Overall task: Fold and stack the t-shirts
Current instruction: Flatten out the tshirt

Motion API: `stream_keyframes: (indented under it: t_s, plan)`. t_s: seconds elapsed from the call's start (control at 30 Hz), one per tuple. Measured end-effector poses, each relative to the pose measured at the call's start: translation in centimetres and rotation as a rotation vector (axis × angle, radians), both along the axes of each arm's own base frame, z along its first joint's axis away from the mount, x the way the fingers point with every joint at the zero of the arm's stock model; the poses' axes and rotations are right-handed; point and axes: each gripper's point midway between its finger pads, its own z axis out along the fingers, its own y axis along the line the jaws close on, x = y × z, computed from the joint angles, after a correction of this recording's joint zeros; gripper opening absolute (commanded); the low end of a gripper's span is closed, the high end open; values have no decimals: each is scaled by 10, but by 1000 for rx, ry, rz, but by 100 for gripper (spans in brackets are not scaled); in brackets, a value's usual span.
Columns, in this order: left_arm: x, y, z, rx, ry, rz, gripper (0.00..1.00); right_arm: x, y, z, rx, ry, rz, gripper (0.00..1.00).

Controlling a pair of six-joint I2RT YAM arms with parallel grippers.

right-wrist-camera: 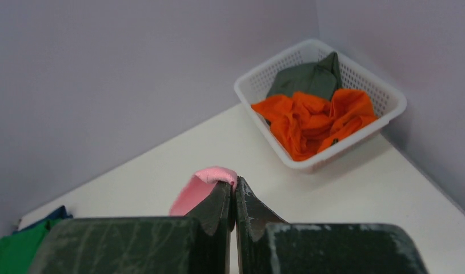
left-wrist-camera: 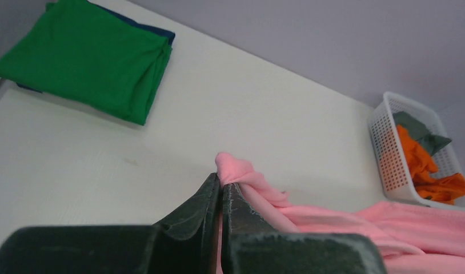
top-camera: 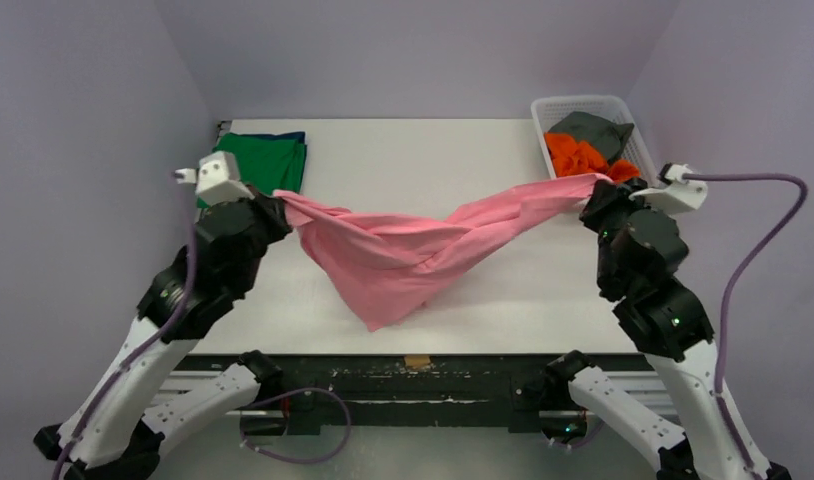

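Observation:
The light pink t-shirt (top-camera: 403, 250) hangs stretched between my two grippers above the table, sagging in the middle with its lowest part near the table's front. My left gripper (top-camera: 281, 203) is shut on its left end; the wrist view shows pink cloth (left-wrist-camera: 241, 174) pinched at the fingertips (left-wrist-camera: 220, 181). My right gripper (top-camera: 595, 190) is shut on its right end, with a pink fold (right-wrist-camera: 213, 176) at the tips (right-wrist-camera: 235, 184). A folded green t-shirt (top-camera: 265, 160) lies on a dark blue one at the back left. Orange (top-camera: 578, 155) and grey (top-camera: 593, 128) shirts lie in the basket.
The white mesh basket (top-camera: 543, 112) stands at the back right corner, close to my right gripper. The white table (top-camera: 423, 150) is walled by pale purple panels at the left, back and right. The table's front edge runs just below the hanging shirt.

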Motion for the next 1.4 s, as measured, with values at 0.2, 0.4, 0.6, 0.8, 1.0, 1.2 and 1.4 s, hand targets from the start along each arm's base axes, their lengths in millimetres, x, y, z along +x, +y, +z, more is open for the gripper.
stream_keyframes:
  t_s: [0.2, 0.4, 0.6, 0.8, 1.0, 1.2, 1.4]
  plan:
    - [-66, 60, 84, -81, -253, 20, 0, -41, -17, 97, 39, -215, 42, 0]
    - [-125, 98, 142, -158, -456, -21, 0, -81, -20, 153, 48, -366, 148, 0]
    - [-134, 105, 165, -144, -507, -29, 0, -88, -18, 151, 36, -367, 181, 0]
    - [-63, 74, 144, 46, -325, 49, 0, -42, -14, 98, -28, -190, 79, 0]
    - [34, 59, 118, 212, -99, 118, 0, 28, 4, 62, -171, -3, -11, 0]
    - [63, 65, 113, 225, -26, 94, 0, 65, 9, 38, -254, 103, -35, 0]
    - [32, 75, 79, 228, 32, 80, 0, 48, -12, 14, -238, 118, -68, 0]
